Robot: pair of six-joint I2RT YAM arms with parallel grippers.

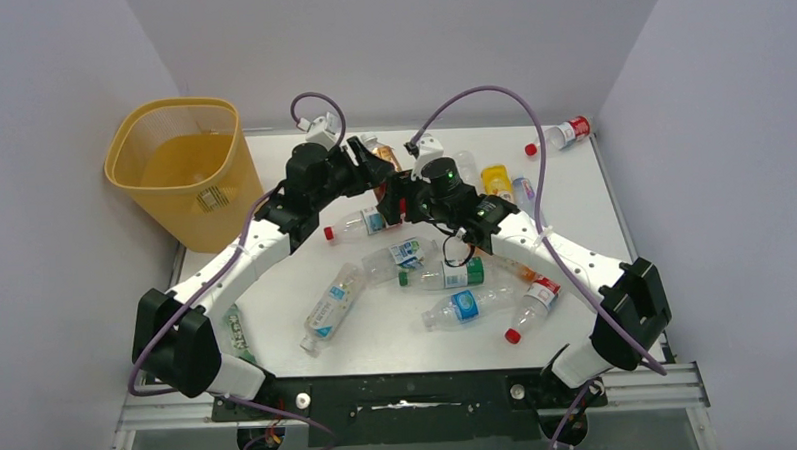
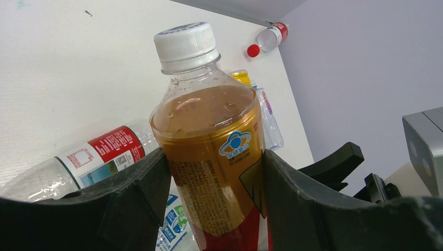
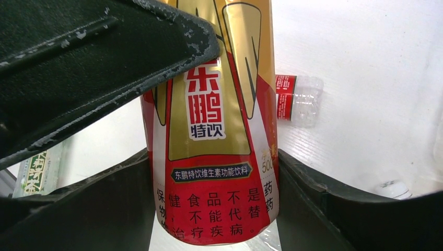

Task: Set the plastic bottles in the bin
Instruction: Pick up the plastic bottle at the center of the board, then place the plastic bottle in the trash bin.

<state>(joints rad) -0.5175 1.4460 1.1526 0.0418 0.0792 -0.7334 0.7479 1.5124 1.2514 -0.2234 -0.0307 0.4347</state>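
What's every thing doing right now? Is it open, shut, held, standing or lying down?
Gold-label drink bottle: white cap on, partly full of brown drink, held by both grippers.
Left gripper: shut on the bottle's gold middle.
Right gripper: shut on the bottle's red lower part.
Bin: standing upright, top open.
Red-capped bottle: lying down at the far corner, cap on.
Green-capped bottle: lying down, cap on.
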